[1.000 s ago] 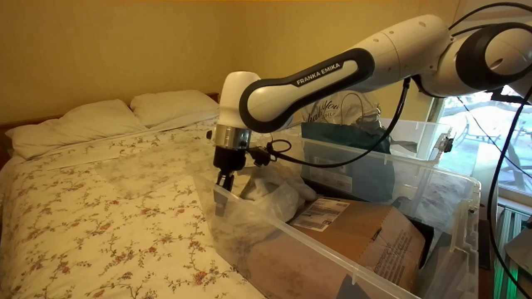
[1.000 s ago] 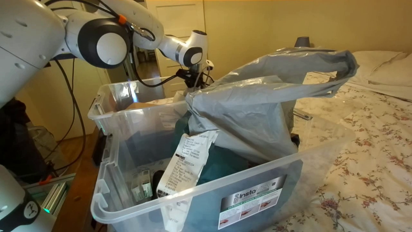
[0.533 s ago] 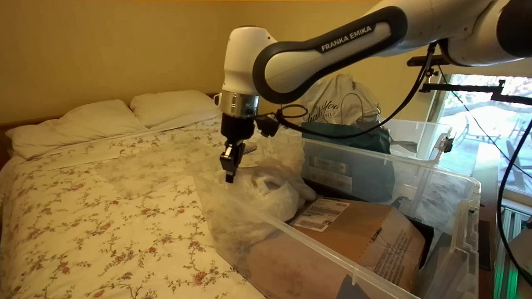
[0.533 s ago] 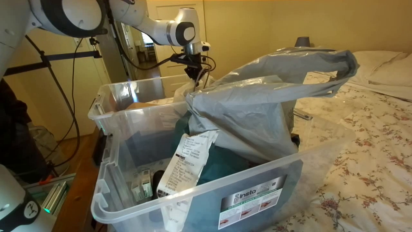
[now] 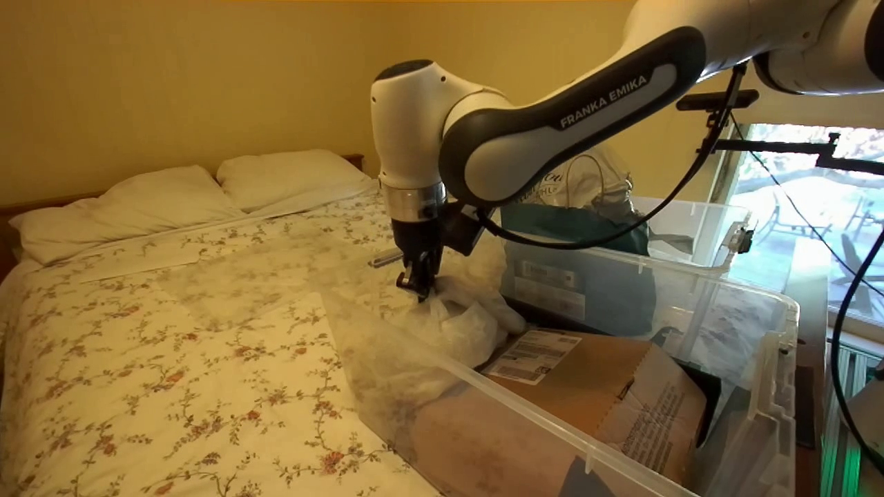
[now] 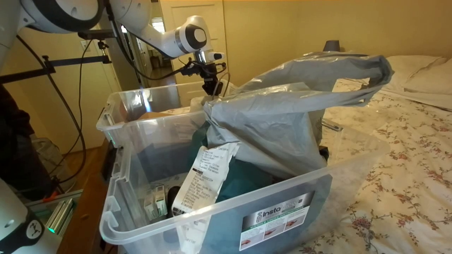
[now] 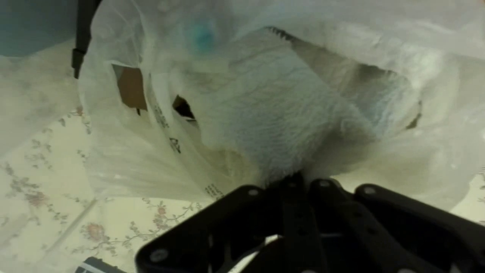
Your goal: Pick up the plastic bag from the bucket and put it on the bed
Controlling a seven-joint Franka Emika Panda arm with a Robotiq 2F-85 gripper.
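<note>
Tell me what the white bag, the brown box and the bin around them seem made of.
White bag: thin, faintly glossy plastic film; creased, partly translucent in the wrist view.
Brown box: matt cardboard, probably, judging by its colour and stiff folded edges.
Bin: likely rigid plastic, clear but hazy; the box shows through its wall.

Open air lies over the bed (image 5: 207, 414), past the bin rim (image 5: 525, 406); elsewhere a carton (image 5: 604, 376) and, in the next bin (image 6: 141, 235), a tall grey bag (image 6: 265, 127) obstruct.
</note>
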